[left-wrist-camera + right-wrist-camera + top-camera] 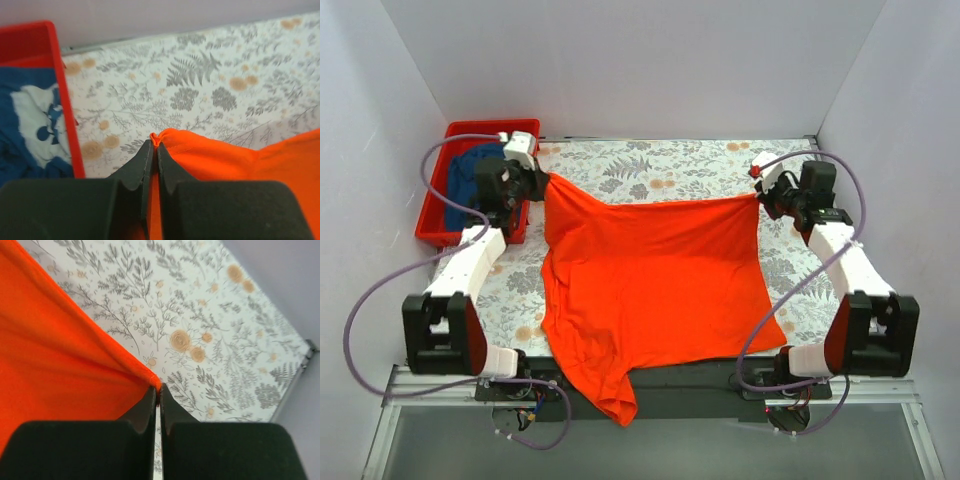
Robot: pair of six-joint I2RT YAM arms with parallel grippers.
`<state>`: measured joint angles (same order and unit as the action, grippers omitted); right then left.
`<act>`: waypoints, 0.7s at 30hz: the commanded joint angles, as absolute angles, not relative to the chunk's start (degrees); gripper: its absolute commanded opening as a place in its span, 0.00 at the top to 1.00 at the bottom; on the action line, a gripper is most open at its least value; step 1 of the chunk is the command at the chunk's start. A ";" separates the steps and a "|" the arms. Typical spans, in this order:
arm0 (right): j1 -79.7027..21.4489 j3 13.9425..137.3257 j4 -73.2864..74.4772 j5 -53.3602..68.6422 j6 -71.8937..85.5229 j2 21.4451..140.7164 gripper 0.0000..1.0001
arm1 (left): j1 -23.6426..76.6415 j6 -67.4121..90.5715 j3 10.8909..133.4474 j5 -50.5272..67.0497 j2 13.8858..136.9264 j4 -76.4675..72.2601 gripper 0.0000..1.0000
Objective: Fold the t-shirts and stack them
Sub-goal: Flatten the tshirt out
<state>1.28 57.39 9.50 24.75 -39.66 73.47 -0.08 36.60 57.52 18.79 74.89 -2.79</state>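
An orange-red t-shirt [650,280] is stretched across the floral table, its far edge pulled taut between both arms and its near end hanging over the table's front edge. My left gripper [542,181] is shut on the shirt's far left corner [156,138]. My right gripper [760,197] is shut on the far right corner [156,383]. A dark blue t-shirt [470,175] with a pale print [37,117] lies crumpled in the red bin.
The red plastic bin [432,215] stands at the far left of the table, just left of my left gripper; its wall [67,120] runs close beside the fingers. The floral tablecloth [670,165] shows bare behind the shirt. White walls enclose the table.
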 commanded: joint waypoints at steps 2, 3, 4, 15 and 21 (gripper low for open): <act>0.53 59.23 0.62 20.75 -40.78 83.56 0.99 | 3.86 33.32 58.26 17.06 83.92 -10.10 1.00; 0.53 60.20 0.53 19.52 -40.52 85.50 0.99 | 4.22 33.05 59.05 16.53 86.37 -10.80 1.00; 0.53 61.86 0.61 18.90 -40.43 89.00 0.99 | 4.57 32.61 59.93 15.74 90.22 -10.81 1.00; 0.53 74.26 -0.95 7.93 -40.34 105.46 0.99 | 6.77 29.36 80.21 12.48 113.19 -12.91 1.00; 0.53 81.56 -0.88 3.00 -40.69 113.81 0.99 | 8.08 28.66 90.34 15.03 124.42 -13.71 1.00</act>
